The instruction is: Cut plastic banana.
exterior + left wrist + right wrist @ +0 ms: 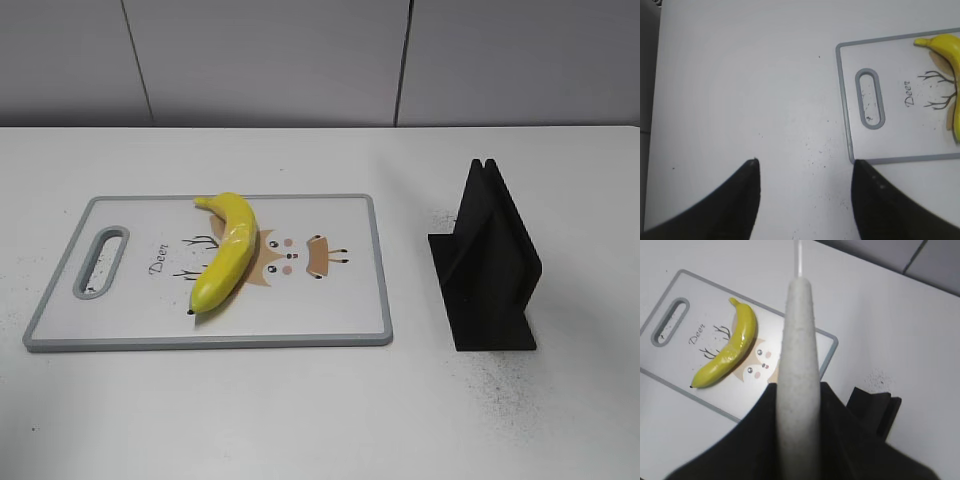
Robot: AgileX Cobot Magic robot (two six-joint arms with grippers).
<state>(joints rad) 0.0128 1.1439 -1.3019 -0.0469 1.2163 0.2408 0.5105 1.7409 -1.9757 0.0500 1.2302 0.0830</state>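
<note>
While you check the right wrist view, note that the right gripper has its fingers clamped on a speckled grey knife handle, with the thin blade pointing away from the camera. Beyond the handle and to its left, the plastic banana lies diagonally on the cutting board, well apart from these fingers. Observe the left gripper over the bare table, fingers spread wide and holding nothing; the banana lies further off, past the board's handle slot. Farther right stands the black knife holder.
</note>
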